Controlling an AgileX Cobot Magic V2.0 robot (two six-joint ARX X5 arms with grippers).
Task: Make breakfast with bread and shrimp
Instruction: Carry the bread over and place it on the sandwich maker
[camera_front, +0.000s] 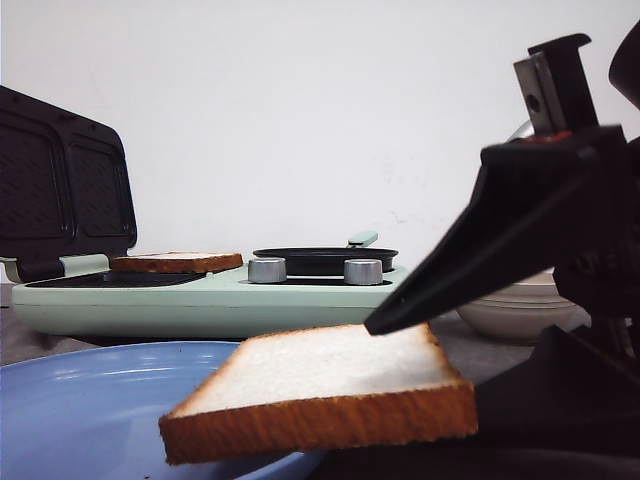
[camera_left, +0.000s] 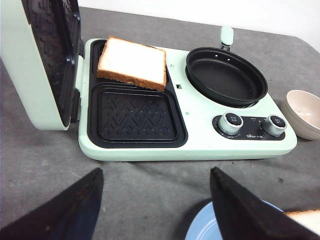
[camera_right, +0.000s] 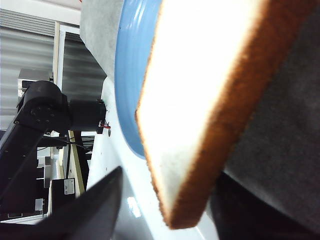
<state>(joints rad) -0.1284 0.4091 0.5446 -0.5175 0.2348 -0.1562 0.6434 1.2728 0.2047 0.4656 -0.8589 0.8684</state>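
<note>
One bread slice (camera_left: 132, 62) lies on the far grill plate of the pale green sandwich maker (camera_left: 200, 150); it also shows in the front view (camera_front: 178, 262). The second bread slice (camera_front: 320, 385) lies partly over the rim of the blue plate (camera_front: 80, 410). My right gripper (camera_right: 165, 210) is open around a corner of this slice (camera_right: 200, 95). One finger (camera_front: 450, 260) is above it, with a gap showing in the right wrist view. My left gripper (camera_left: 155, 200) is open and empty over the grey table in front of the sandwich maker. No shrimp is visible.
The sandwich maker's lid (camera_left: 47, 60) stands open at its left. A black pan (camera_left: 226, 76) sits on its right half, with two knobs (camera_left: 230, 121) in front. A beige ribbed bowl (camera_left: 305, 112) stands to the right; the visible part of its inside is empty. The plate (camera_left: 210, 225) is near my left gripper.
</note>
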